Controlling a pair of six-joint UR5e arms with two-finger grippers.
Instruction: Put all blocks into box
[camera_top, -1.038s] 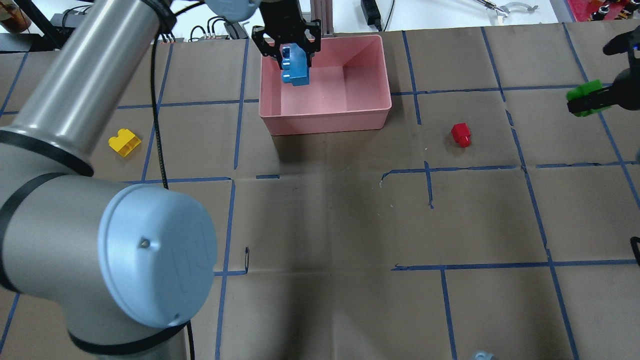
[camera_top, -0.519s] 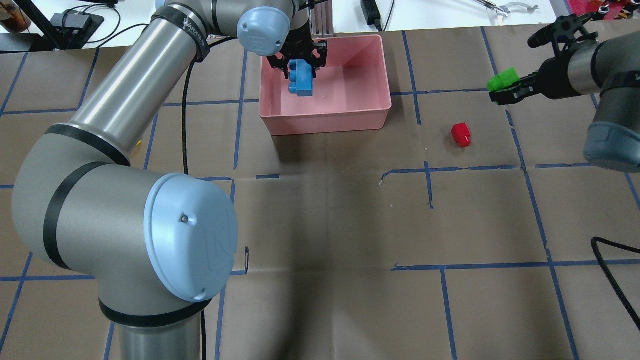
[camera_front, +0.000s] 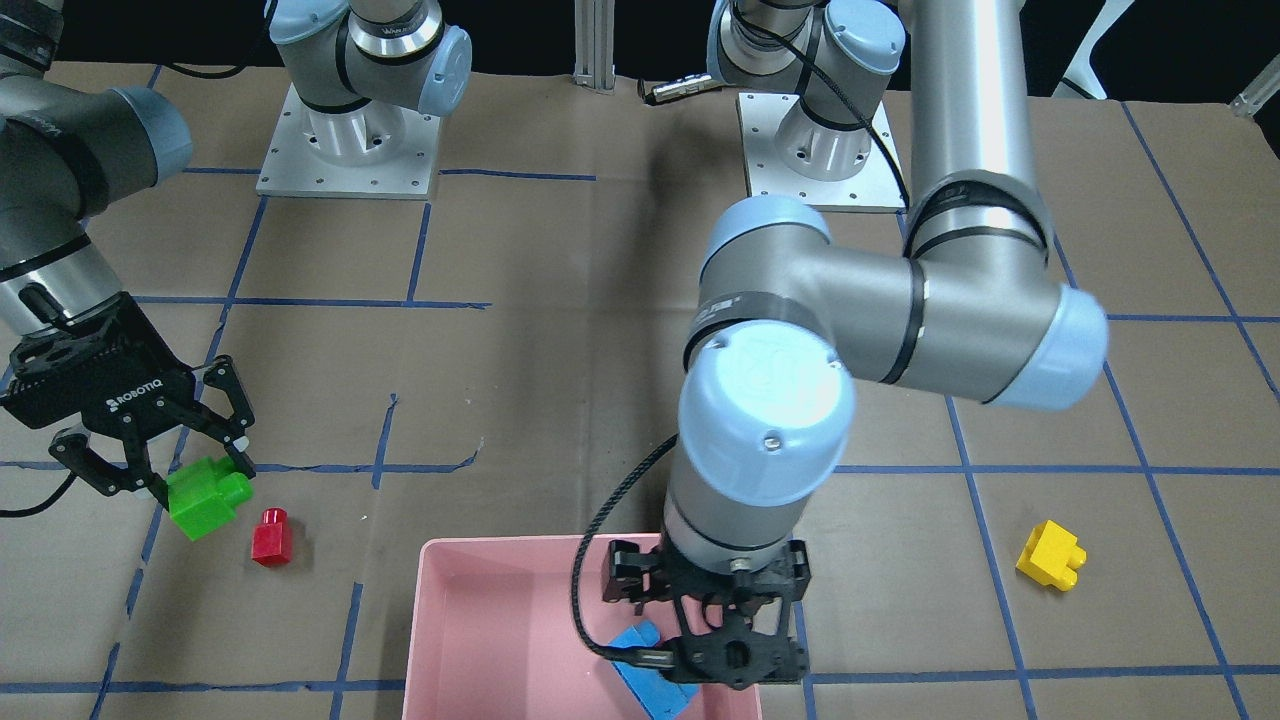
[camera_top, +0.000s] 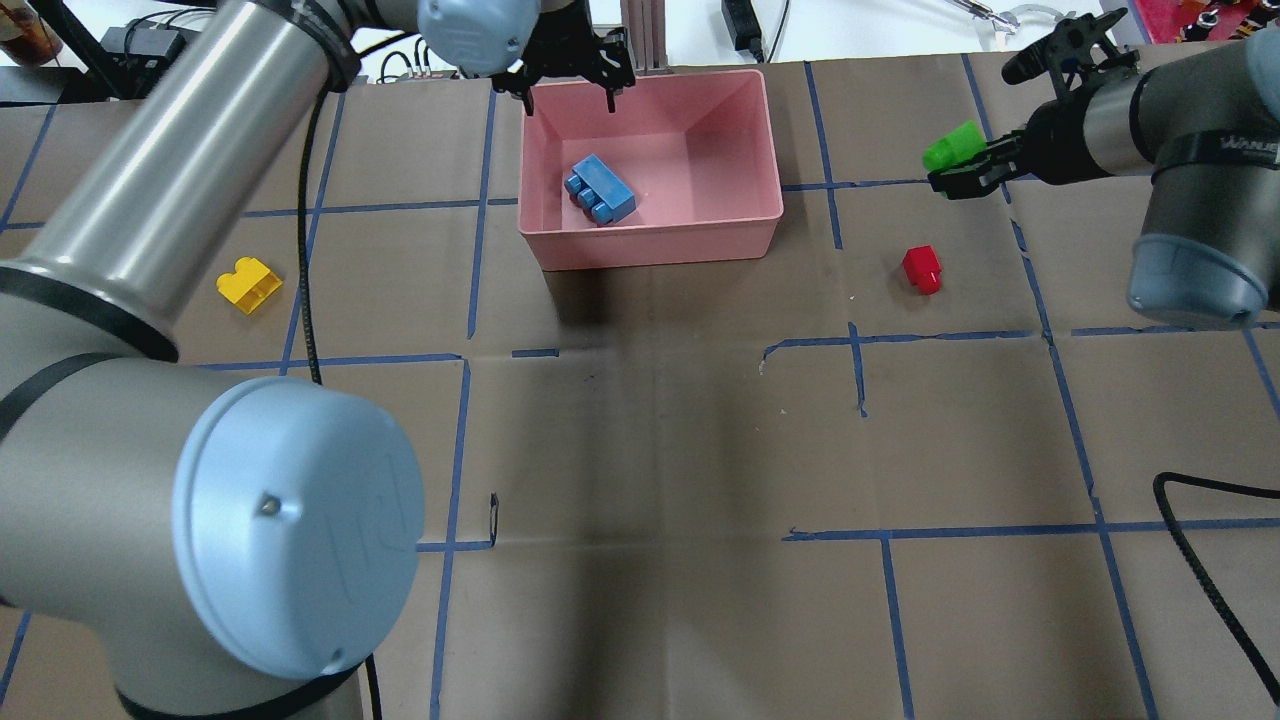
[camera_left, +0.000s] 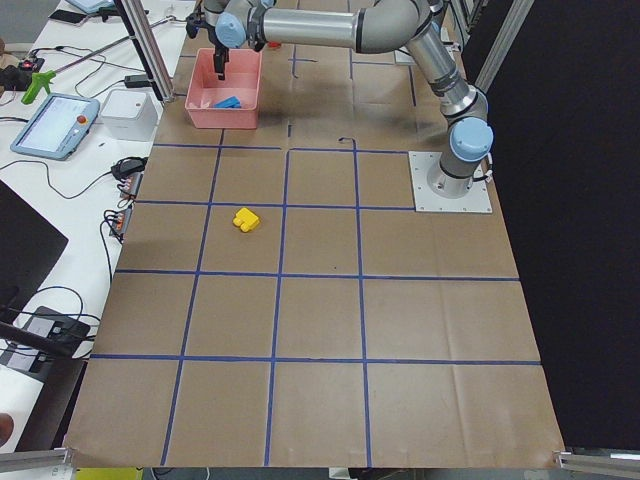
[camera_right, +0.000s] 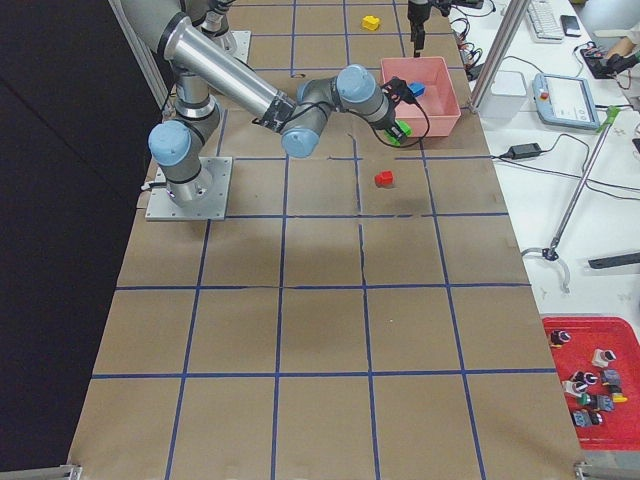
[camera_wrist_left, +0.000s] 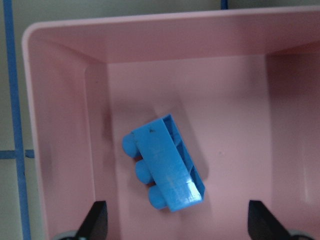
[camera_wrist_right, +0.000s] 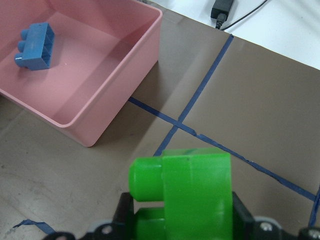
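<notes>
Blue brick (camera_top: 600, 193) lies on its side in the box (camera_top: 650, 245), left half; the left gripper (camera_top: 567, 98) hangs above with jaws wide apart, holding nothing. Right gripper (camera_top: 950, 172) is clamped on the green brick (camera_top: 953, 146), in the air right of the box. Red brick (camera_top: 921, 268) sits on the table right of the box, yellow brick (camera_top: 248, 284) well off to its left.

We'd call the shallow pink plastic box (camera_top: 650, 245) smooth with a soft sheen. The long blue studded plastic brick (camera_wrist_left: 165, 165) and the green studded plastic brick (camera_wrist_right: 195, 190) are glossy. The brown paper table cover (camera_top: 650, 450) is matt and creased, with blue tape lines (camera_top: 940, 533) on it. The left arm's silver tube (camera_top: 170, 170) looks like brushed metal.
</notes>
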